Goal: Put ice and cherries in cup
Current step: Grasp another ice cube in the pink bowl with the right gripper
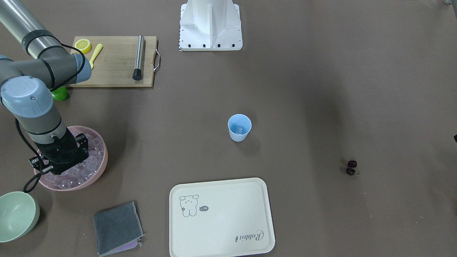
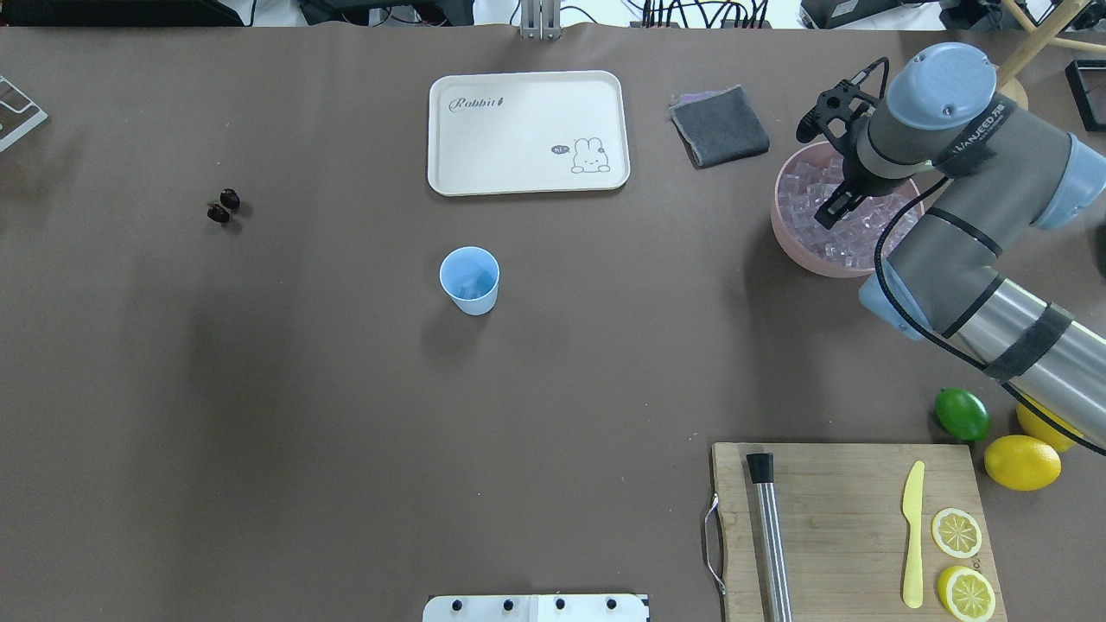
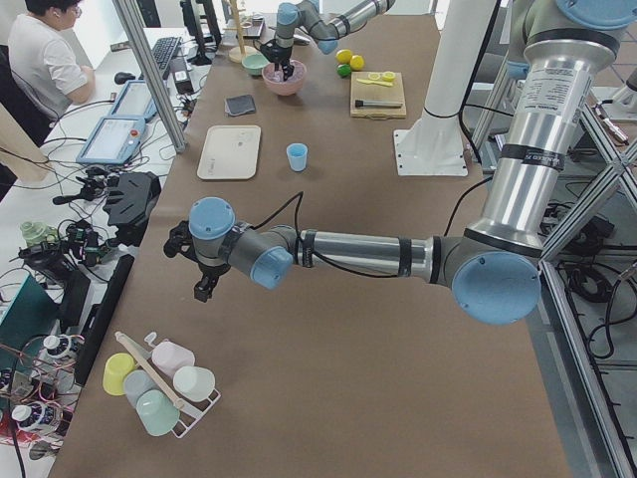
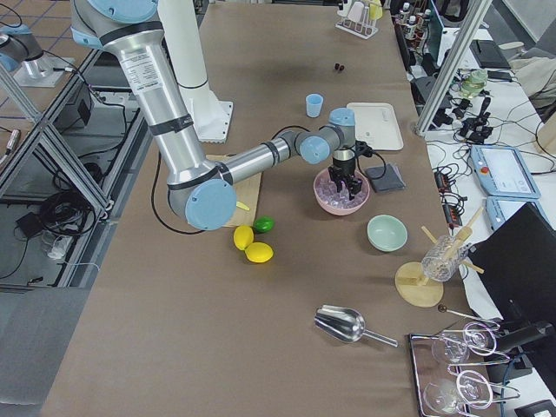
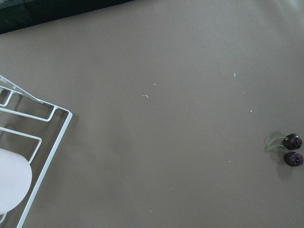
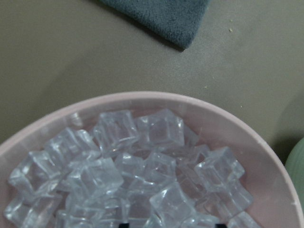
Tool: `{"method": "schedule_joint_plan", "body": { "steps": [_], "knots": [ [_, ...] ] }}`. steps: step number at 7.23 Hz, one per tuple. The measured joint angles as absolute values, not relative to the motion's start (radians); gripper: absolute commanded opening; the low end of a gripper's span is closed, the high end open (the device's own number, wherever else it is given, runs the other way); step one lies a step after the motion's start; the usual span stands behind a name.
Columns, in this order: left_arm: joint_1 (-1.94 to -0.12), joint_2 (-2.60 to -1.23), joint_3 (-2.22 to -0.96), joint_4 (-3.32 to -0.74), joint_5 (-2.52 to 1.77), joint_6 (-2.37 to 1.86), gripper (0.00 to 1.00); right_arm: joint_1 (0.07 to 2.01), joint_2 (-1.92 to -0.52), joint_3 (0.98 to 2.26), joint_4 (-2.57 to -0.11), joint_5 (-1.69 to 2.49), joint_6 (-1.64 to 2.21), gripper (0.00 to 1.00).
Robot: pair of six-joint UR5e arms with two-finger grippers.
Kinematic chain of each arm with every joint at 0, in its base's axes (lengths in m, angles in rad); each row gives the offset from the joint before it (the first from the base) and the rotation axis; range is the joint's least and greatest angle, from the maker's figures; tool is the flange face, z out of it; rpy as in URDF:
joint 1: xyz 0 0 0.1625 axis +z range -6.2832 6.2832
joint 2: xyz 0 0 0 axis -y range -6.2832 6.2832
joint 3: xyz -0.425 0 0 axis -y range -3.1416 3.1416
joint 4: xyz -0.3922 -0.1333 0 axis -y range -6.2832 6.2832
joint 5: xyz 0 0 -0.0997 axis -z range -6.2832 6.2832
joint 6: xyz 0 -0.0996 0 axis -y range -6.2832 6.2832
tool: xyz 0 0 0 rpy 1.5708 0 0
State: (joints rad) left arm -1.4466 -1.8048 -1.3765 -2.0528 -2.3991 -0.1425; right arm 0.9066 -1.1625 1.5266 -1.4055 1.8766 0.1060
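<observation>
Pink bowl (image 2: 785, 235) at the table's right side holds the ice (image 6: 142, 166). Right gripper (image 4: 347, 187) is low over the heap, fingers (image 2: 834, 212) spread apart with tips at cube level; no cube visibly gripped. Cup (image 2: 469, 281) stands upright mid-table, well apart from the bowl, one cube inside. Cherries (image 2: 223, 206) lie on bare table toward the robot's left. Left gripper (image 3: 204, 287) hangs above the table; cannot tell how far its fingers are open.
</observation>
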Motion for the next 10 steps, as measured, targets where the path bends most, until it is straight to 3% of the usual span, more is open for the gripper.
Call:
{"method": "schedule_joint_plan", "body": {
  "steps": [3,4,5,8,10],
  "knots": [
    [-1.447,-1.805,-1.374,-2.054,-2.399,-0.143,0.97,0.907,-1.163,1.528,-1.407,1.876,0.110,0.17],
    [-1.447,-1.805,-1.373,-2.054,-2.399,-0.143,0.97,0.907,-1.163,1.530,-1.407,1.876,0.111,0.03],
    [-1.447,-1.805,-1.373,-2.054,-2.399,-0.143,0.97,0.911,-1.161,1.533,-1.409,1.879,0.112,0.00],
    [-1.446,-1.806,-1.375,-2.054,-2.399,-0.143,0.97,0.970,-1.118,1.631,-1.537,1.972,0.115,0.00],
    [-1.446,-1.806,-1.379,-2.054,-2.399,-0.143,0.97,0.929,-0.991,1.727,-1.732,2.008,0.236,0.00]
  ]
}}
